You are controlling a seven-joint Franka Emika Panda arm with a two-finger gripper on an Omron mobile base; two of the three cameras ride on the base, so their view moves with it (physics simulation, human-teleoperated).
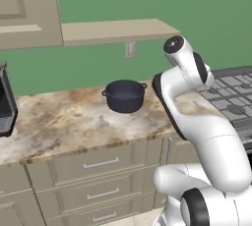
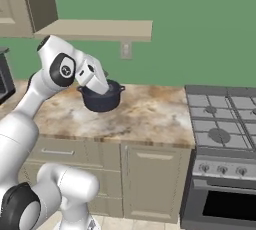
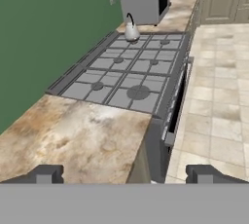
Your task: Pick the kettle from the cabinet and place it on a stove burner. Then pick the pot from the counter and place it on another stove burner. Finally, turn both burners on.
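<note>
Nearest to us in the hand view, our gripper (image 3: 124, 173) shows two dark finger tips standing far apart at the bottom edge, jaws wide open with nothing between them, hanging over the edge of the counter (image 3: 73, 140) with tiled floor (image 3: 219, 96) off at 3 o'clock. Largest of what we see is that counter (image 1: 64, 122), a beige-brown marbled stone top with a tan wood-coloured front edge, running above beige drawer units (image 1: 98, 181) with metal handles. Next comes the grey range (image 2: 220, 124), butted against the counter's end; its square grey grates carry small round burner caps (image 3: 118, 60), with one wider burner (image 3: 138, 92) at the near corner. Above the counter, at 11 o'clock in the left base view, hangs the cabinet (image 1: 24, 4), beige with a raised-panel door, and its flat open shelf board (image 1: 113, 29) reaches out along the green wall. Beyond the range a grey microwave (image 3: 145, 1) sits on more counter. On the counter, at 12 o'clock from the drawers, stands the pot (image 1: 124, 95): round, dark navy-grey, lidless, with two small loop handles at its sides; in the right base view our white wrist crosses in front of the pot (image 2: 102, 99). Smallest is the kettle (image 3: 131, 30), a silver-grey dome with a thin black arched handle, standing upright on the far left burner of the range, just in front of the microwave.
</note>
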